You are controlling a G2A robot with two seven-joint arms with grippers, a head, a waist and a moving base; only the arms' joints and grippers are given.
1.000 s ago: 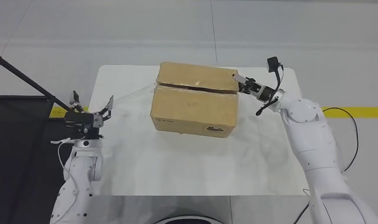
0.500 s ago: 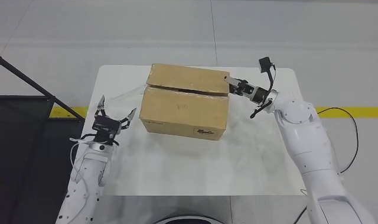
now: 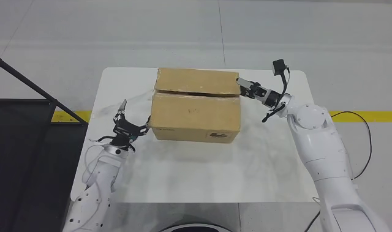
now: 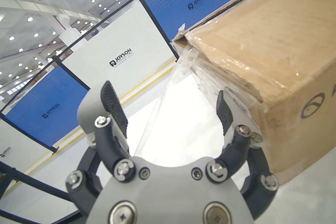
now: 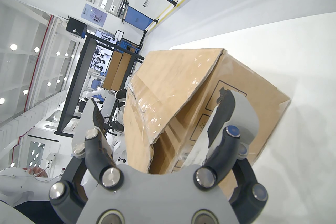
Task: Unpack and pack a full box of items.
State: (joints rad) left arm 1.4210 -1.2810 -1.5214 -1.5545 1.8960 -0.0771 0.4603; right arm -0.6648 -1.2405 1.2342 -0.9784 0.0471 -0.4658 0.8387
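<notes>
A taped cardboard box [image 3: 195, 114] stands shut at the middle of the white table [image 3: 184, 171]. Its two top flaps meet at a seam, with clear tape [image 4: 181, 72] peeling loose at the left end. My left gripper [image 3: 131, 127] is open just beside the box's near left corner [image 4: 262, 57]; one finger [image 4: 224, 114] is close to the cardboard and nothing lies between the pads. My right gripper [image 3: 242, 85] is open at the box's right end, by the far flap. The lifted flap edge [image 5: 178, 104] lies between its spread fingers.
A black slanted pole [image 3: 30, 88] and a dark floor mat [image 3: 24, 164] are off the table's left side. A yellow floor line [image 3: 361, 116] runs behind the right arm. Bare table surface lies in front of the box.
The left arm has swung in from the table's left edge to the box's near left corner. The box has shifted left and turned squarer, with the right gripper staying at its right end.
</notes>
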